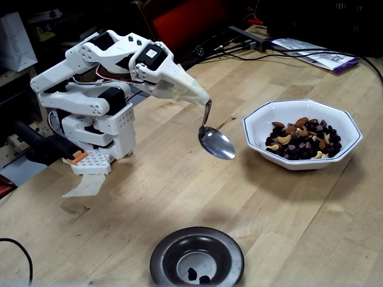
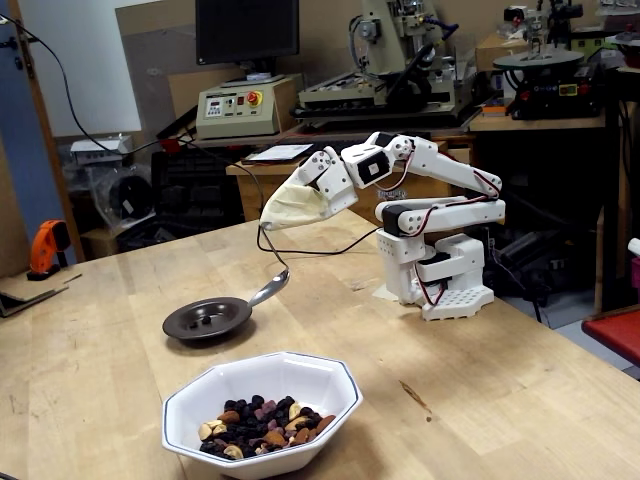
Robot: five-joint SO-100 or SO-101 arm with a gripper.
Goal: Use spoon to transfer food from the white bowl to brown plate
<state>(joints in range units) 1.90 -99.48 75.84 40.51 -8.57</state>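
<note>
My white gripper [image 1: 200,95] has its tip wrapped in cream tape and is shut on the thin handle of the spoon [image 1: 216,143]. The spoon hangs empty above the wooden table, left of the white bowl [image 1: 257,116] in this fixed view. The bowl holds the food [image 1: 304,140], a mix of cashews, almonds and dark pieces. Near the front edge sits the brown plate [image 1: 164,251] with two dark pieces [image 1: 197,276] in its centre. From the opposite fixed view, the gripper [image 2: 275,215] holds the spoon [image 2: 268,291] just right of the plate [image 2: 180,325], behind the bowl [image 2: 200,395] of food [image 2: 262,425].
The arm's base [image 1: 96,131] stands at the table's left. Papers [image 1: 317,54] and cables lie at the back right, and a black cable [image 1: 18,251] curls at the front left. An orange tool [image 2: 45,248] and bench machines stand beyond the table.
</note>
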